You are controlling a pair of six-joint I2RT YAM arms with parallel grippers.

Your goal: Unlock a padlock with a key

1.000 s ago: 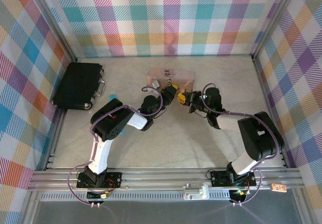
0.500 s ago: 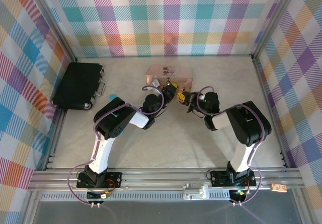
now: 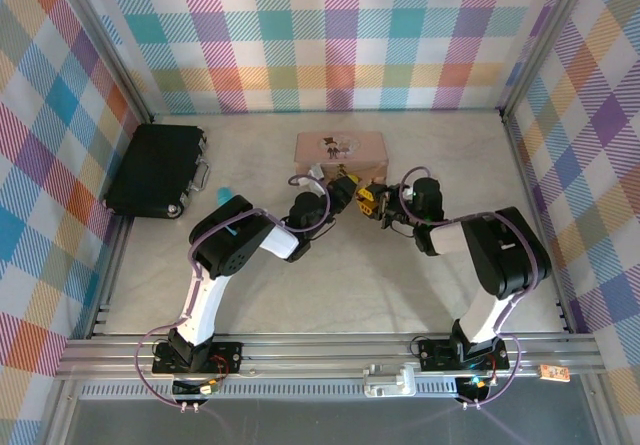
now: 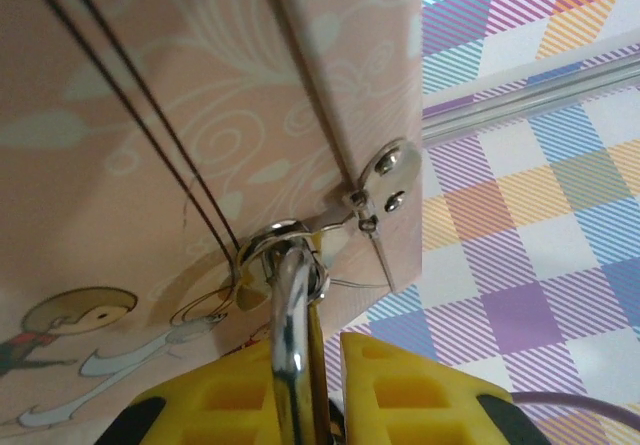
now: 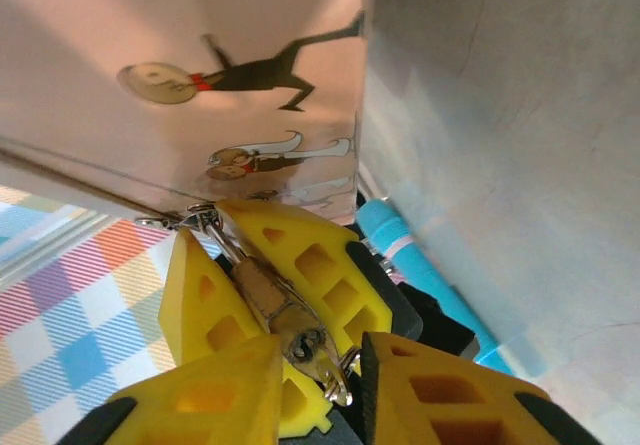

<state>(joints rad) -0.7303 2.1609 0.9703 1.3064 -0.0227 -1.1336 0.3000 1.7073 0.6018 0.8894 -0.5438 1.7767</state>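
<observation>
Bright even light, soft shadows, blurry close-ups

Pale grey surface [image 3: 400,285], black case [image 3: 155,170] at its left edge, pink box [image 3: 340,147] toward the far middle, well apart

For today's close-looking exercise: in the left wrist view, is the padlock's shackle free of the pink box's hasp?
No: the padlock's shackle passes through the hasp ring on the pink box.

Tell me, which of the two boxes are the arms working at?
The pink illustrated box, mid-table: the left tool and right tool meet at its front. The black case lies apart by the left wall.
</observation>
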